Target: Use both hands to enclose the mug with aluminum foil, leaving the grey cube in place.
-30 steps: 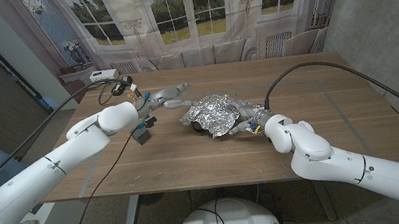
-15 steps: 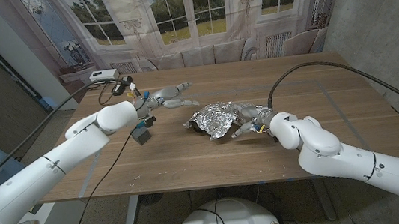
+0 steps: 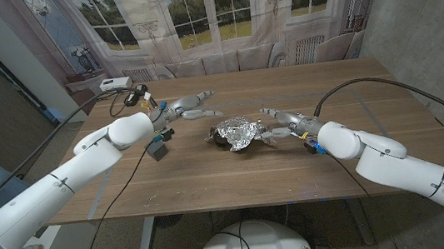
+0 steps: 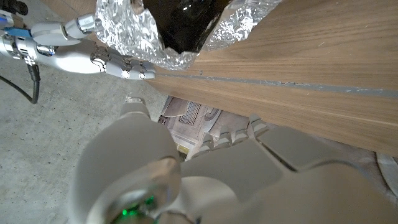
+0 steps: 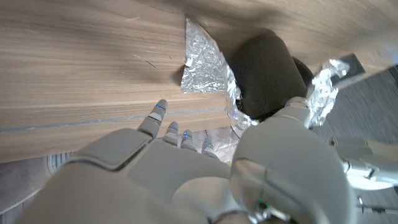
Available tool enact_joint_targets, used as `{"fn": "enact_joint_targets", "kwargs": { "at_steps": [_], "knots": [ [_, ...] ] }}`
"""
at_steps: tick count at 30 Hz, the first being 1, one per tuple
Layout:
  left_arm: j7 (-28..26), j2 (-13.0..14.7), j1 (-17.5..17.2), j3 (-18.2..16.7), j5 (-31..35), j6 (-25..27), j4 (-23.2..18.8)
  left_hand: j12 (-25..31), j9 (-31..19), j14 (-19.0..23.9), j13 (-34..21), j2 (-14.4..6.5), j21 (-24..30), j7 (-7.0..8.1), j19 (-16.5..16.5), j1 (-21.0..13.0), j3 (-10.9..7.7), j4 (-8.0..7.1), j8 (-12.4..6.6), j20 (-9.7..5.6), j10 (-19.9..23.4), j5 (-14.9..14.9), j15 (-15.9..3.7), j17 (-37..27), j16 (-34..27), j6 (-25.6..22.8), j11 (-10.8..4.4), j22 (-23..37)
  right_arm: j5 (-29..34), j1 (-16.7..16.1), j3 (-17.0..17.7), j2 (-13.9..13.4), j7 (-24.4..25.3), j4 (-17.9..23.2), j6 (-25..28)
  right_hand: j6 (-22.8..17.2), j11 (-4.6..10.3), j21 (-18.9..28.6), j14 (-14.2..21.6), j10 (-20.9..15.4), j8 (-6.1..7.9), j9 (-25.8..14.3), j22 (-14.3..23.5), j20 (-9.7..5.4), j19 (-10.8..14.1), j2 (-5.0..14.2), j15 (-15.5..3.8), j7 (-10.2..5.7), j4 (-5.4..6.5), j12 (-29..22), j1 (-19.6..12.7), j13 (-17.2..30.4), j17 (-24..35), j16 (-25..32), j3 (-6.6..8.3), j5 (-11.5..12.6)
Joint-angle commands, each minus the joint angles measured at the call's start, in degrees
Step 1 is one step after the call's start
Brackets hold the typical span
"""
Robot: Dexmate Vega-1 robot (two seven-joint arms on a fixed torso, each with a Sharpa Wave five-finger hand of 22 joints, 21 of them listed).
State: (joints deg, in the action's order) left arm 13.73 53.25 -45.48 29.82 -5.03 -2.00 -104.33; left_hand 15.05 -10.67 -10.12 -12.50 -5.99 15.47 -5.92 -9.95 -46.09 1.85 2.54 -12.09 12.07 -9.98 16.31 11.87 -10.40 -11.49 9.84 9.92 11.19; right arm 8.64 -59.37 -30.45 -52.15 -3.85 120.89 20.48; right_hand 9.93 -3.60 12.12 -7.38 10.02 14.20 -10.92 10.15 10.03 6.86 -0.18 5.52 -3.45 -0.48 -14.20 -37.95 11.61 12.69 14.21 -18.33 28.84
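The mug wrapped in crumpled aluminum foil [image 3: 235,130] sits mid-table. In the left wrist view the foil [image 4: 124,31] gapes and the dark mug [image 4: 186,22] shows through; the right wrist view also has bare mug [image 5: 267,74] beside a foil flap [image 5: 205,62]. My left hand [image 3: 192,107] hovers behind and left of the bundle, fingers spread, holding nothing. At the bundle's right side is my right hand [image 3: 279,123], with fingers apart. Its fingertips [image 4: 121,65] touch the foil's edge. The grey cube [image 3: 158,148] stands left of the bundle, under my left forearm.
Black cables trail from both wrists across the table [image 3: 373,124]. A small white box [image 3: 115,85] lies off the table's far left corner. Bare wood stretches in front of the bundle and to the far right.
My right hand has drawn back to the right, off the top of the foil. The foil bundle looks smaller and tighter. My left hand has barely moved.
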Motion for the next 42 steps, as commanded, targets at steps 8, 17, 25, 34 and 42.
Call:
{"fn": "enact_joint_targets", "kwargs": {
  "at_steps": [8, 17, 25, 34, 42],
  "knots": [
    [0.33, -2.01, -0.51, -1.59, -5.64, -6.37, 4.57, 0.38, -0.03, -13.66, 0.01, 0.10, 0.49, 0.49, -8.66, -0.51, 0.19, 0.61, -0.28, 0.03, -14.28, -0.25, 0.08, 0.08, -0.41, 18.85, -0.86, 0.01, -7.37, 3.44, 0.10, -5.02, -1.83, 2.02, 4.06, 5.51, 1.03, -0.94, -3.23, 4.75, -2.10, 0.04, 0.04, -1.77, -1.76, 1.12, -0.79, -1.49, -2.96, 2.18, -7.22, 0.07, -0.69, -2.02, 1.69, -0.77],
    [1.27, -2.48, 0.67, -1.05, -5.56, -6.99, 5.93, 0.15, -0.03, -14.09, 0.05, 0.03, 0.37, 0.50, -8.52, -0.52, 0.22, 0.65, 0.20, 0.12, -14.62, -0.33, 0.18, 0.10, -0.02, 19.69, -0.73, -0.03, -17.84, 0.71, 4.50, -3.91, -0.69, -4.04, -7.60, 4.93, 1.86, -0.68, -3.23, 4.06, -2.27, 0.02, 0.05, -2.59, -1.25, 2.13, -1.40, -1.16, -3.43, 2.00, -8.86, 0.08, -0.80, -2.05, 2.05, -1.11],
    [1.00, -3.30, 0.49, -1.55, -6.99, -8.99, 7.41, 0.16, -0.03, -13.97, 0.07, 0.08, 0.23, 0.79, -8.53, -0.44, 0.32, 0.65, 0.18, 0.15, -14.43, -0.39, 0.15, 0.10, 0.06, 19.41, -0.91, -0.06, -25.40, -2.58, 7.32, 1.54, 2.45, -12.64, -23.14, -1.53, 1.73, -0.09, 0.94, -1.75, -1.07, 0.06, 0.07, -0.97, 1.27, 6.30, -0.46, 0.35, 2.18, 0.48, -0.58, 0.08, -0.44, -0.46, 1.04, -4.06],
    [1.34, -5.28, -0.78, -2.83, -11.82, -13.58, 10.21, 0.50, 0.02, -11.44, 0.22, 0.22, 0.43, 2.26, -6.88, 0.71, 0.94, 0.15, -0.39, 0.08, -12.84, -0.75, -0.70, 0.13, -0.40, 16.58, -1.72, -0.08, -26.30, -2.78, 7.58, 5.17, 5.16, -16.60, -30.32, -5.77, 0.97, 0.14, 3.85, -5.34, -0.44, 0.21, 0.04, -0.59, 2.87, 7.21, -1.35, 0.19, 2.44, -0.20, -0.30, -0.08, -0.88, 0.14, 1.66, -5.54],
    [2.69, -6.48, -1.89, -4.09, -16.33, -17.26, 12.12, 0.39, 0.03, -11.79, 0.27, 0.32, 0.27, 2.70, -6.85, 1.71, 1.37, -0.35, -0.09, 0.18, -12.81, -0.97, -1.04, 0.10, -0.07, 16.76, -1.87, -0.10, -27.40, -2.67, 7.81, 8.06, 6.36, -19.38, -35.08, -7.70, 0.82, 0.16, 5.07, -6.96, -0.25, 0.24, 0.04, -0.94, 3.47, 7.39, -2.29, 0.28, 2.79, -0.42, 0.38, -0.15, -0.97, 0.36, 1.72, -6.41]
  ]
}}
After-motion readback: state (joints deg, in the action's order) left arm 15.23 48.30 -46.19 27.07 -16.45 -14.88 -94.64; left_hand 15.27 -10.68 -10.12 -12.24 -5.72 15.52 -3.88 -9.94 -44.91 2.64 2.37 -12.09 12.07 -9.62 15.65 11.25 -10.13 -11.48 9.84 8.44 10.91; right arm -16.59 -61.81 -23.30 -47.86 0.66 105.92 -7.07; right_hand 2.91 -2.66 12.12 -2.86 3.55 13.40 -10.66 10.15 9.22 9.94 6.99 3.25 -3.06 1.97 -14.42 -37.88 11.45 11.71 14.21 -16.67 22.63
